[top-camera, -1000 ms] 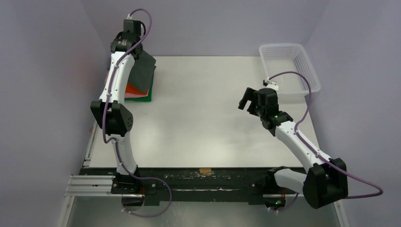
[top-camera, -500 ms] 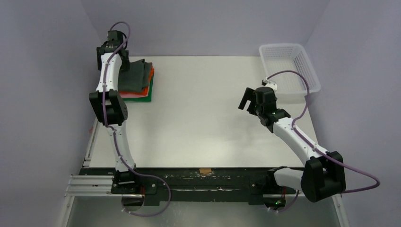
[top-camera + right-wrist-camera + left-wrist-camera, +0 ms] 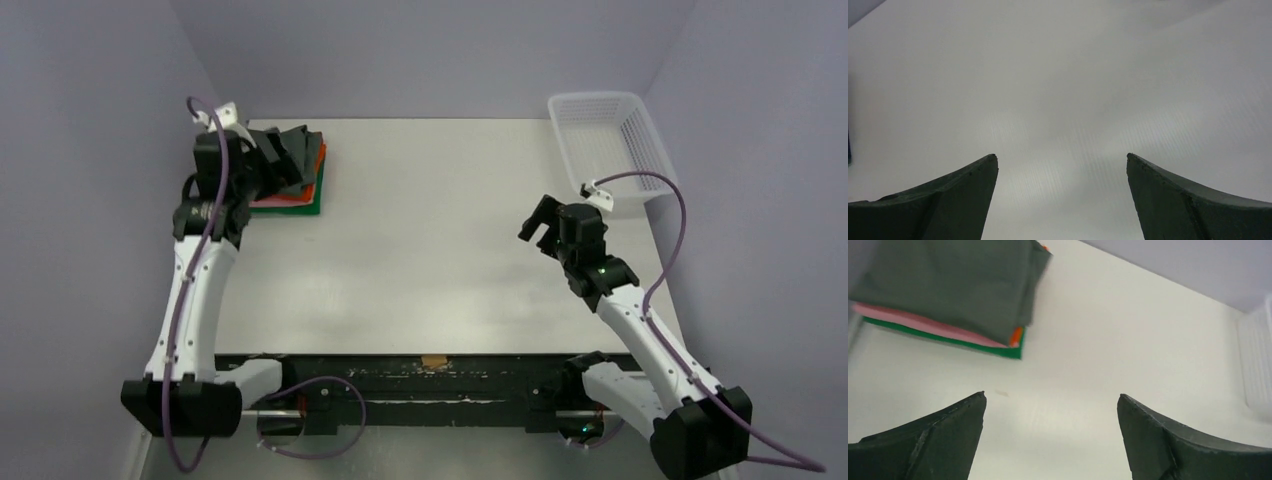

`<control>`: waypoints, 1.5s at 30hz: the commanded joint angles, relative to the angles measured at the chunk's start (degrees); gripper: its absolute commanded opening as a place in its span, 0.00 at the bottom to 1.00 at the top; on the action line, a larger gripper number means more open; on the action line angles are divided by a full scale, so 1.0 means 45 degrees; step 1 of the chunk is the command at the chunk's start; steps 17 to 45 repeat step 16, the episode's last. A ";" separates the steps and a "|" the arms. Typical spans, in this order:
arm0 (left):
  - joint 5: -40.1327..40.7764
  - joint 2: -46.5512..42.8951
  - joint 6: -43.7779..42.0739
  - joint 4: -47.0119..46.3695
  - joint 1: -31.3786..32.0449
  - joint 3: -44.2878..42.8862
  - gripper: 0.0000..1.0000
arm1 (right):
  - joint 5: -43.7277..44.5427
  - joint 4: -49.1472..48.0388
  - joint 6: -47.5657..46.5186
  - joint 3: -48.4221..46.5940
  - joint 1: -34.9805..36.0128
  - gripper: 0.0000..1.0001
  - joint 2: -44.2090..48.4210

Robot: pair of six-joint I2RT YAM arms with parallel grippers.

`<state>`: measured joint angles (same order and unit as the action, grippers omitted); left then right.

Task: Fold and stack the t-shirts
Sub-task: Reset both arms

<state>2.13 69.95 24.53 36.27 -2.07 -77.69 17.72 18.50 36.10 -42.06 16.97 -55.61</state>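
While the left hand (image 3: 268, 152) hung at the far-left corner of the white surface (image 3: 430, 250), its fingers (image 3: 938, 440) stood wide apart with nothing between them. The left wrist view showed bare surface between the fingers and the stack lying ahead of them, clear of the tips. In that stack the dark grey t-shirt (image 3: 958, 285) lay folded on top, slightly rumpled along its right edge. Under it sat a sliver of the orange t-shirt (image 3: 1018, 335), then the pink t-shirt (image 3: 923, 322), with the green t-shirt (image 3: 998, 349) at the bottom, touching the surface. Well to the right, past the open middle of the surface, the right hand (image 3: 537, 222) hovered with its fingers (image 3: 948, 200) spread just as wide and empty. Behind it, in the far-right corner, stood the white mesh basket (image 3: 660, 165)
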 commanded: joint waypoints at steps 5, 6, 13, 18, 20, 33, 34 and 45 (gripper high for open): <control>-0.0289 -0.5480 0.2190 -0.3088 0.4822 0.9249 1.00 | 0.1205 0.1728 0.0052 0.2320 0.0037 0.99 0.2891; -0.0167 -0.5825 0.2461 -0.2974 0.4867 0.9781 1.00 | 0.1318 0.1811 0.0090 0.2741 0.0037 0.99 0.3155; 0.0827 -0.6443 0.2731 -0.1604 0.4893 1.0722 1.00 | 0.1226 0.1273 0.0141 0.3588 0.0037 0.96 0.4325; 0.1040 -0.6915 0.2772 -0.1267 0.4893 1.0645 1.00 | 0.1259 0.1222 0.0126 0.3559 0.0035 0.97 0.4946; 0.1040 -0.6915 0.2772 -0.1267 0.4893 1.0645 1.00 | 0.1259 0.1222 0.0126 0.3559 0.0035 0.97 0.4946; 0.1040 -0.6915 0.2772 -0.1267 0.4893 1.0645 1.00 | 0.1259 0.1222 0.0126 0.3559 0.0035 0.97 0.4946; 0.1040 -0.6915 0.2772 -0.1267 0.4893 1.0645 1.00 | 0.1259 0.1222 0.0126 0.3559 0.0035 0.97 0.4946; 0.1040 -0.6915 0.2772 -0.1267 0.4893 1.0645 1.00 | 0.1259 0.1222 0.0126 0.3559 0.0035 0.97 0.4946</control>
